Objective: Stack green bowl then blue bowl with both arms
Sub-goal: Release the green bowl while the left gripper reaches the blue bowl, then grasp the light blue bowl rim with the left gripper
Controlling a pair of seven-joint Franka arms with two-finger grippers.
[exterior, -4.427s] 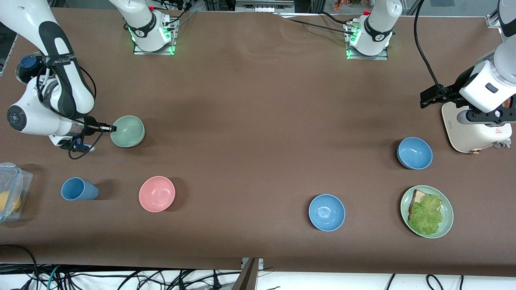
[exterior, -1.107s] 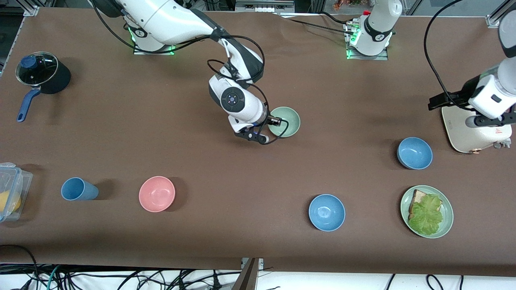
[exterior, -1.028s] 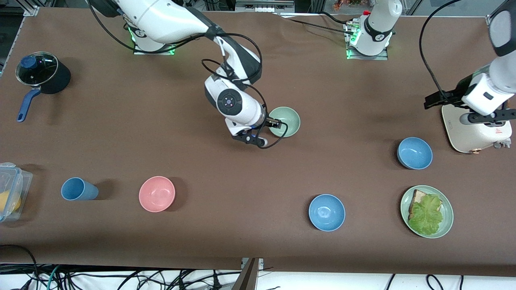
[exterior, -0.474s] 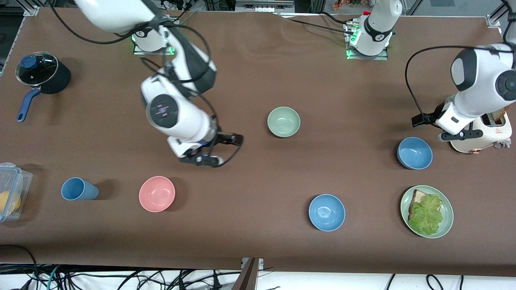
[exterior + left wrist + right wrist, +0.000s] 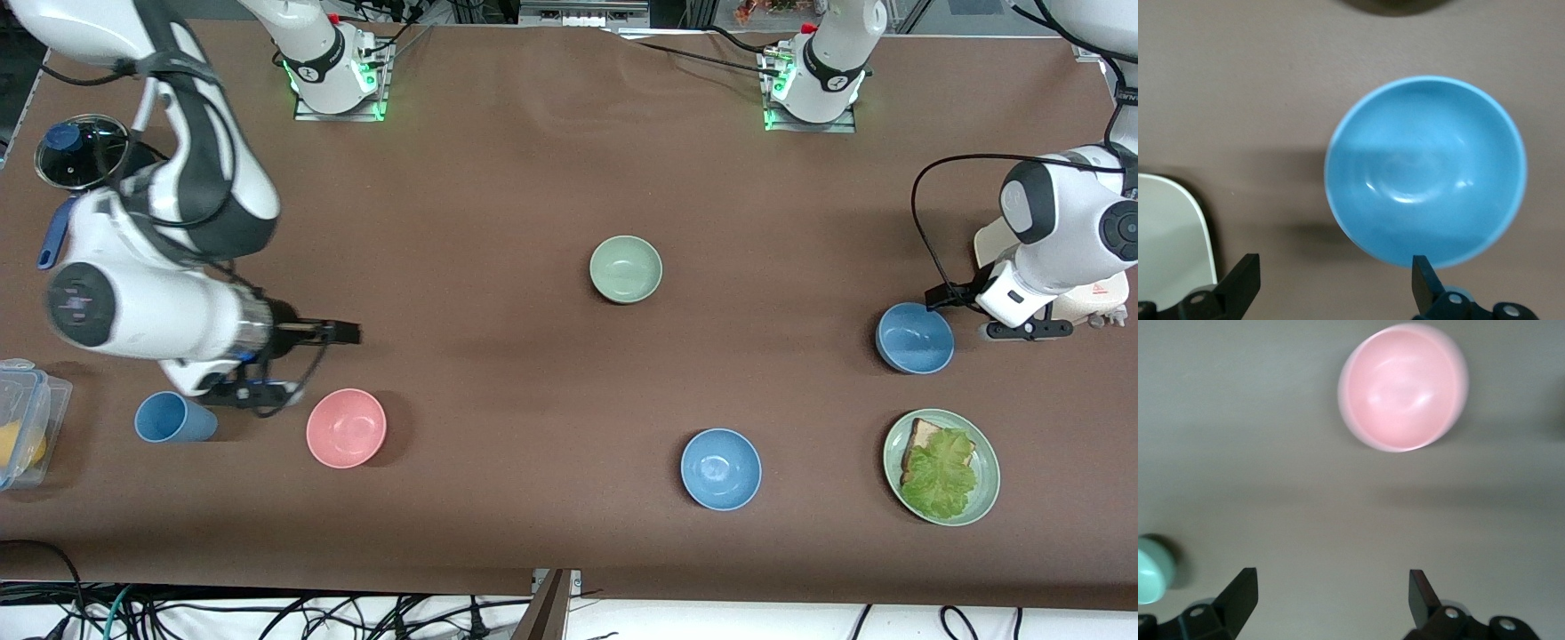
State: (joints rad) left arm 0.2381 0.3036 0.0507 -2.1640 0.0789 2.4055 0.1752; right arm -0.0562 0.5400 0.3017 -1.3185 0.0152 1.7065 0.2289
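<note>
Green bowl (image 5: 626, 268) sits upright alone mid-table, nothing touching it. My right gripper (image 5: 342, 332) hangs over bare table just beside the pink bowl (image 5: 346, 428), fingers (image 5: 1239, 592) spread, empty. My left gripper (image 5: 1335, 283) is over a blue bowl's (image 5: 915, 338) edge by the toaster (image 5: 1089, 293), fingers (image 5: 1423, 283) spread, gripping nothing.

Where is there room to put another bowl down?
Bare table lies between the pink bowl and the nearer blue bowl, nearer the camera than the green bowl. It is crowded around the sandwich plate and toaster.
</note>
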